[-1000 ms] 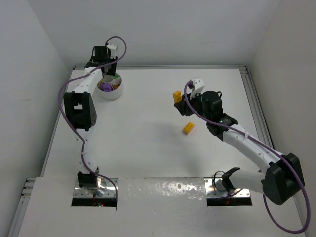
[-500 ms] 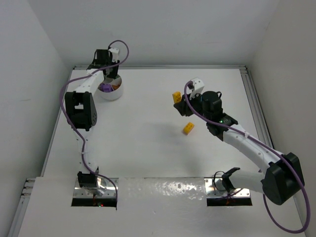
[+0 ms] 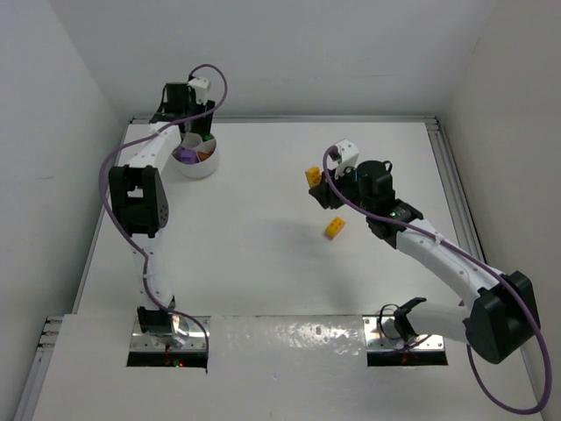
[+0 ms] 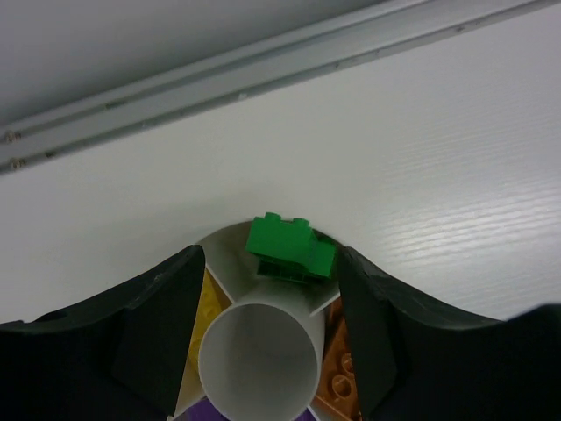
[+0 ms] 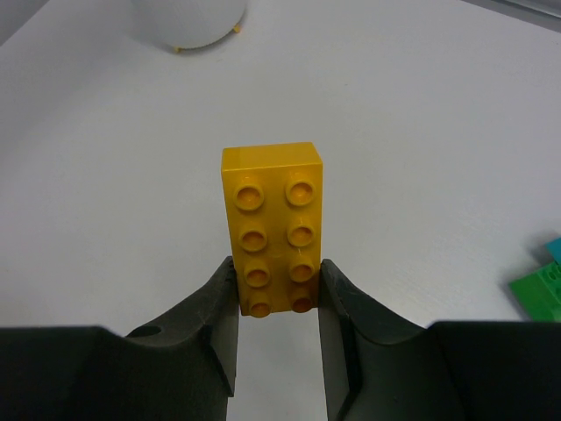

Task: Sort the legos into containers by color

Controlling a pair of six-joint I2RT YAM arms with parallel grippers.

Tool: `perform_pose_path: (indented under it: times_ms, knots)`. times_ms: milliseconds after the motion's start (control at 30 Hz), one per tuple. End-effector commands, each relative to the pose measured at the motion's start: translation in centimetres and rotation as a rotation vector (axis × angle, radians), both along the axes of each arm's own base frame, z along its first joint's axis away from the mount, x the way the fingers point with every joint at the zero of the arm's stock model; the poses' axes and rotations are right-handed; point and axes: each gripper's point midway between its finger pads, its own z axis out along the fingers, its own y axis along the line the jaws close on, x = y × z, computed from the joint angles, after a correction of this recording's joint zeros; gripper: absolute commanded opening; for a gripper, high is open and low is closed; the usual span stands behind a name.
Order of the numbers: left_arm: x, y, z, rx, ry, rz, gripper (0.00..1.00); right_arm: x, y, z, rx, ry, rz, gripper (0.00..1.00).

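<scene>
Presently, near the far left corner of the table (image 3: pixel 263 272), the white bowl (image 3: pixel 200 170) stands just inside the far edge. The left gripper (image 4: pixel 268 260) hangs directly over it, jaws parted and holding nothing. Its dark fingers (image 4: pixel 153 338) flank the bowl's round central hub.

A green brick (image 4: pixel 289 247) lies in the compartment beyond the hub, below and between the fingertips, on top of something darker green. Whether it touches the right-hand finger cannot be told. The compartment to the left of the hub shows a yellow piece (image 4: pixel 207 324), and the one to the right shows an orange brick (image 4: pixel 344 375). Purple pieces (image 3: pixel 185 155) fill the side of the bowl nearest the left edge.

Right of the table's middle, the right gripper (image 5: pixel 277 272) is clamped on a yellow brick (image 5: pixel 272 202) with eight studs. It pinches the long sides at one end, studs facing the wrist camera. This brick clears the table.

A loose yellow-orange brick (image 3: pixel 335 228) lies flat on the table just nearer the arms than the held one, apart from it.

At the right border of the right wrist view, a second green brick (image 5: pixel 536 294) and a teal brick (image 5: pixel 554 250) rest on the table close together, both cut off by the frame.
</scene>
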Motion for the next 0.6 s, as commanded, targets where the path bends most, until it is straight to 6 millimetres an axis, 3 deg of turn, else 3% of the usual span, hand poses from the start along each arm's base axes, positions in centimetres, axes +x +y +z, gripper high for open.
perform_pose_path:
  times_ms: [0,33,67,167,200,233,267,333,367,433,567]
  knots:
    - [0.3,-2.5,12.6,-0.037,-0.327,-0.166,0.60,0.3,1.2,2.9,-0.027,-0.055,0.087,0.00]
    - [-0.1,-3.4,13.7,-0.037,-0.362,-0.235,0.60,0.4,1.4,2.9,-0.035,-0.049,0.097,0.00]
    - [-0.9,-4.3,16.3,-0.030,-0.428,-0.305,0.60,0.3,1.5,2.4,-0.051,-0.023,0.106,0.00]
    - [-4.5,-7.8,17.8,-0.010,-0.458,-0.586,0.59,0.4,1.7,3.0,-0.049,-0.035,0.120,0.00]
    - [-6.1,-8.8,17.3,0.001,-0.445,-0.687,0.57,0.3,1.9,3.2,-0.042,-0.040,0.130,0.00]
    - [-8.3,-10.7,17.5,0.071,-0.501,-0.910,0.57,0.4,2.1,3.6,-0.031,-0.052,0.139,0.00]
    - [-11.4,-11.5,17.8,0.089,-0.495,-1.017,0.57,0.3,2.3,3.7,-0.024,-0.055,0.152,0.00]
    - [-15.3,-13.7,16.8,0.148,-0.573,-1.248,0.60,-0.3,3.3,4.0,-0.008,-0.048,0.218,0.00]
    - [-17.8,-14.3,16.9,0.159,-0.569,-1.299,0.64,-0.5,3.8,4.0,-0.008,-0.040,0.243,0.00]
    - [-20.5,-16.4,15.2,0.267,-0.596,-1.438,0.66,-0.7,4.8,3.8,-0.024,-0.009,0.283,0.00]
    - [-26.5,-19.3,13.1,0.284,-0.611,-1.633,0.70,-1.8,7.5,3.6,-0.004,0.041,0.372,0.00]
